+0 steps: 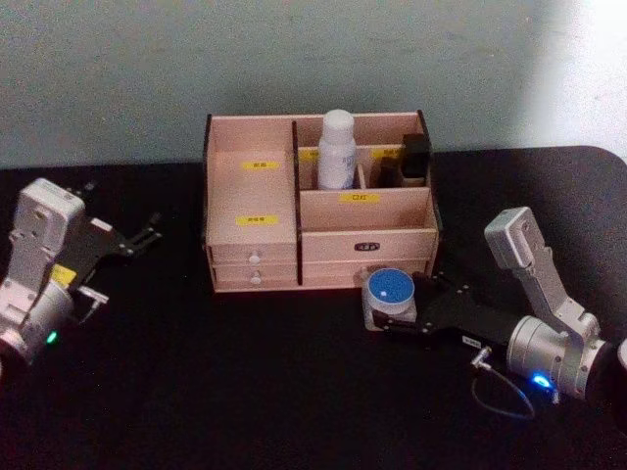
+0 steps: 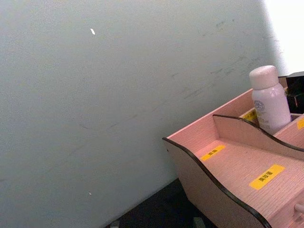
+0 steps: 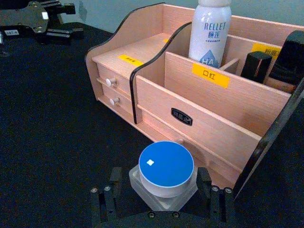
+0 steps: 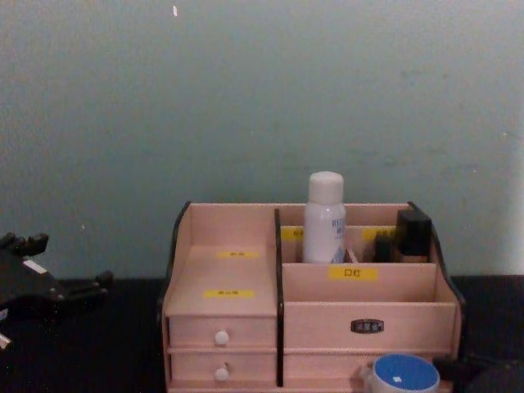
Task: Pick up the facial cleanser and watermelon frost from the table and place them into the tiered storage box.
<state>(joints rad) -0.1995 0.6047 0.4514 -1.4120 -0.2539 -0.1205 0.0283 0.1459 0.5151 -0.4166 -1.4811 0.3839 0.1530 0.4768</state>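
Observation:
The facial cleanser (image 1: 337, 147) (image 3: 210, 33) (image 4: 325, 221) (image 2: 268, 97), a tall white bottle, stands upright in a back compartment of the tiered storage box (image 1: 367, 223) (image 3: 204, 114) (image 4: 368, 307) (image 2: 204, 190). The watermelon frost (image 1: 390, 289) (image 3: 166, 164) (image 4: 401, 374), a squat clear jar with a blue lid, is just in front of the box's lower right drawers. My right gripper (image 1: 402, 305) (image 3: 159, 180) is open around the jar, a finger to each side. My left gripper (image 1: 149, 233) (image 3: 73, 21) rests open and empty to the left of the box.
A small dark bottle (image 1: 415, 157) (image 3: 256, 66) (image 4: 413, 233) stands in the box's back right compartment. The box's left stepped compartments hold nothing. Black table (image 1: 245, 392) stretches in front, and a pale wall (image 4: 246, 98) rises behind.

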